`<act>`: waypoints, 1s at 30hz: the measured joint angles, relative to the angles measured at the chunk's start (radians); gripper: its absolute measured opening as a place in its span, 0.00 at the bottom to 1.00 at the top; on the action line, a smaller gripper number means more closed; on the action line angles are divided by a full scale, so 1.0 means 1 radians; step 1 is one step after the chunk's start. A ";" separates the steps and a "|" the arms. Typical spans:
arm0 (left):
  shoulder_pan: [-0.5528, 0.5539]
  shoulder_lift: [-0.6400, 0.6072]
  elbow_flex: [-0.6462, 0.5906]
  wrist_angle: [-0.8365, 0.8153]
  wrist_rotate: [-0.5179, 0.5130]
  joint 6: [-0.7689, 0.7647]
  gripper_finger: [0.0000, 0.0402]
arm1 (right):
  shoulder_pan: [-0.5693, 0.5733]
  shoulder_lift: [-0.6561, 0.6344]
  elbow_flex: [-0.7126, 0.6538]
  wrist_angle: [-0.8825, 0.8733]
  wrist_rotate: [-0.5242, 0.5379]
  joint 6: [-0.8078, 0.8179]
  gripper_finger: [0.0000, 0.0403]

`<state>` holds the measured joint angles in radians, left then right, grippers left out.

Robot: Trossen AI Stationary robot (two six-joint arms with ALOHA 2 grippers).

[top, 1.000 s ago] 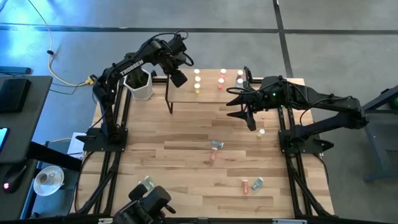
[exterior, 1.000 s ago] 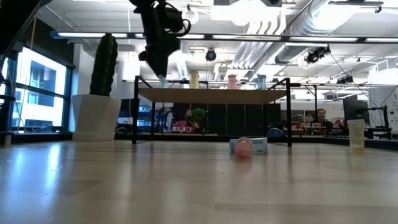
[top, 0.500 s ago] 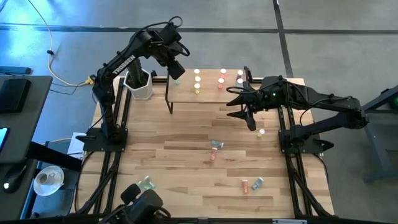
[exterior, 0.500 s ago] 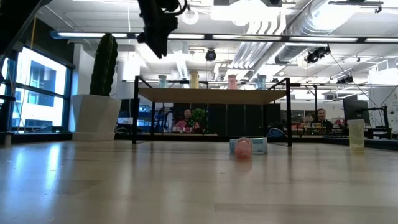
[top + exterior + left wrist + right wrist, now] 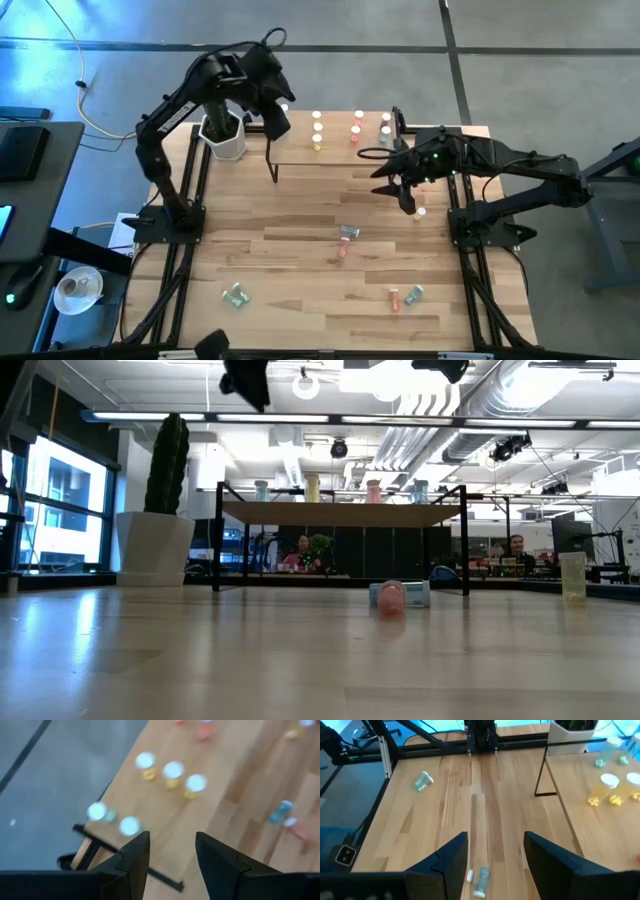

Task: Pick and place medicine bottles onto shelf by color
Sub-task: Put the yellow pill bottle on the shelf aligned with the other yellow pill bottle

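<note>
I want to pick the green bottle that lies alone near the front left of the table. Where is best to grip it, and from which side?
Probably from straight above. The green bottle lies on its side on the table, clear of other things. Close the fingers across the middle of its round body, crosswise to its length, not on its cap end.

From overhead you look straight down on the whole table (image 5: 300, 250). The low camera sits at tabletop height, facing level across to the shelf (image 5: 340, 513) near the far edge. Each wrist camera looks down past its own fingers; both catch the yellow bottles (image 5: 172, 772) on the shelf.
</note>
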<state>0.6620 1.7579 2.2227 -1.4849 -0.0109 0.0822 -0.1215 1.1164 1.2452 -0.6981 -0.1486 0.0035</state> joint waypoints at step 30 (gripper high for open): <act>-0.507 -0.484 -1.136 0.742 -0.042 -0.363 0.37 | 0.220 0.000 -0.317 0.073 0.146 0.345 0.46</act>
<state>0.1552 1.2744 1.0871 -0.7425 -0.0529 -0.2811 0.0989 1.1168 0.9280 -0.6249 -0.0031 0.3485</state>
